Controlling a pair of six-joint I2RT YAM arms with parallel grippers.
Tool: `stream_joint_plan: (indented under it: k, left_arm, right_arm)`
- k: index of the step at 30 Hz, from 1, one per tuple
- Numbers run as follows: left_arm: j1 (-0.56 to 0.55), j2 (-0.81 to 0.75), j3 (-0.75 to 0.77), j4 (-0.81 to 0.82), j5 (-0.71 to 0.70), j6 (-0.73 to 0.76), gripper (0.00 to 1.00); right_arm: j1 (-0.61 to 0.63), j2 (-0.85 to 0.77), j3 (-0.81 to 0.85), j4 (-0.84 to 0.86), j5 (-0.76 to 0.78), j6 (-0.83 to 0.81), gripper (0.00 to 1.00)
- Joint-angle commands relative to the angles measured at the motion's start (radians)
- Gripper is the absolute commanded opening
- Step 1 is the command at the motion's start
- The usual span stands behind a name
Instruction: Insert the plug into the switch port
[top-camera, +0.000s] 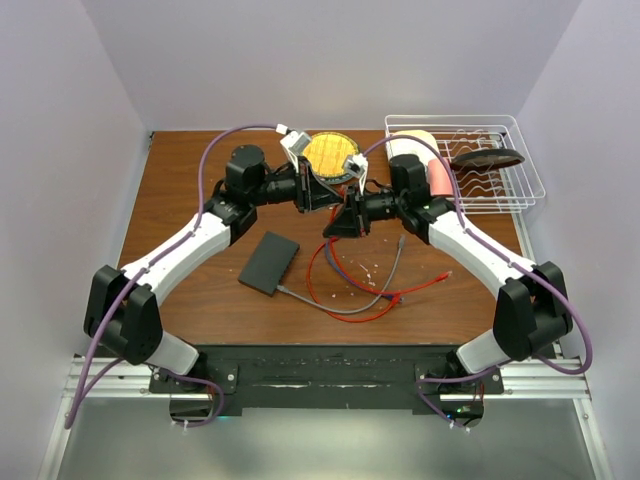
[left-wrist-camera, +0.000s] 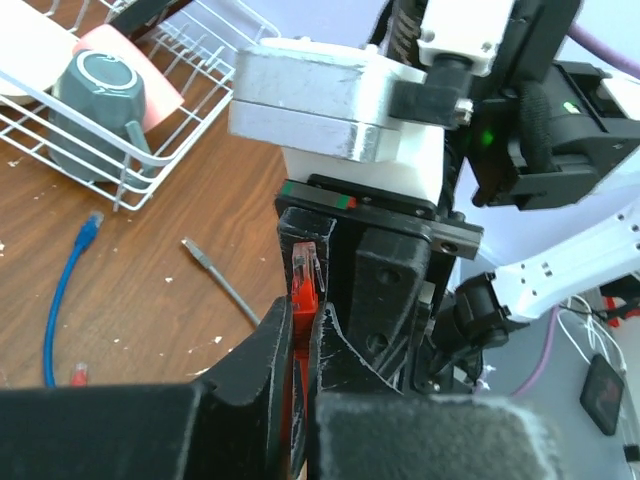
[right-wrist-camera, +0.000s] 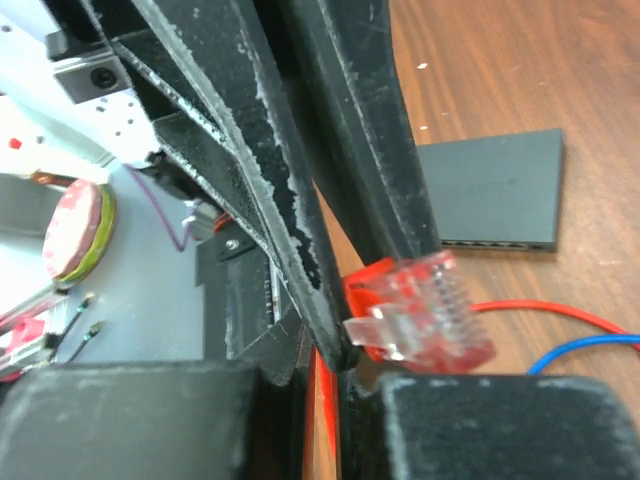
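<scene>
The left gripper (left-wrist-camera: 303, 325) was clenched on the clear-tipped red-booted plug (right-wrist-camera: 425, 320), its two black fingers (left-wrist-camera: 262, 345) pinching the red boot so that the transparent tip stood out past them; the right gripper (right-wrist-camera: 325, 400) was closed too, a strip of the thin red network cable (right-wrist-camera: 540, 310) caught between its own fingers; the two grippers met nose to nose above the middle of the brown wooden table (top-camera: 180, 200), just in front of the round yellow dish (top-camera: 333, 152); the plug hung in the air, well apart from the flat dark grey rectangular switch (top-camera: 268, 262); the switch lay flat on the table left of centre, beside the left forearm, with a row of sockets showing along one long edge in the right wrist view; no plug sat in the sockets that showed; the red cable trailed down in loops on the wood near the front edge; a thin grey cable (top-camera: 340, 305) lay there as well, one end at the switch's near corner; a thin blue cable (left-wrist-camera: 55, 310) curved beside them; a white wire rack (top-camera: 520, 170) stood at the far right, holding a dark grey-green cup (left-wrist-camera: 100, 95).
</scene>
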Motion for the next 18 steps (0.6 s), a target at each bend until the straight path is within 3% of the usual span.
stream_joint_plan:
  k: [1, 2, 4, 7, 11, 18]
  left_arm:
    - [0.000, -0.037, 0.005, 0.028, -0.139, -0.025, 0.00]
    - [-0.002, -0.071, -0.004, 0.005, -0.190, -0.045, 0.00]
    - [-0.002, -0.113, -0.040, -0.024, -0.364, -0.081, 0.00]
    - [-0.014, -0.200, -0.089, -0.090, -0.607, -0.174, 0.00]
    - [-0.064, -0.283, -0.122, -0.160, -0.809, -0.257, 0.00]
    - [-0.088, -0.277, -0.129, -0.203, -0.873, -0.323, 0.00]
  right_arm:
    - [0.009, -0.049, 0.002, -0.014, 0.089, 0.015, 0.36]
    - [0.009, -0.052, 0.005, -0.023, 0.176, 0.022, 0.53]
    - [0.009, -0.056, 0.005, -0.008, 0.195, 0.055, 0.74]
    - [0.012, -0.083, -0.014, 0.067, 0.290, 0.136, 0.91]
    - [0.028, -0.154, -0.065, 0.176, 0.442, 0.219, 0.95]
    - [0.146, -0.134, 0.019, 0.172, 0.604, 0.204, 0.92]
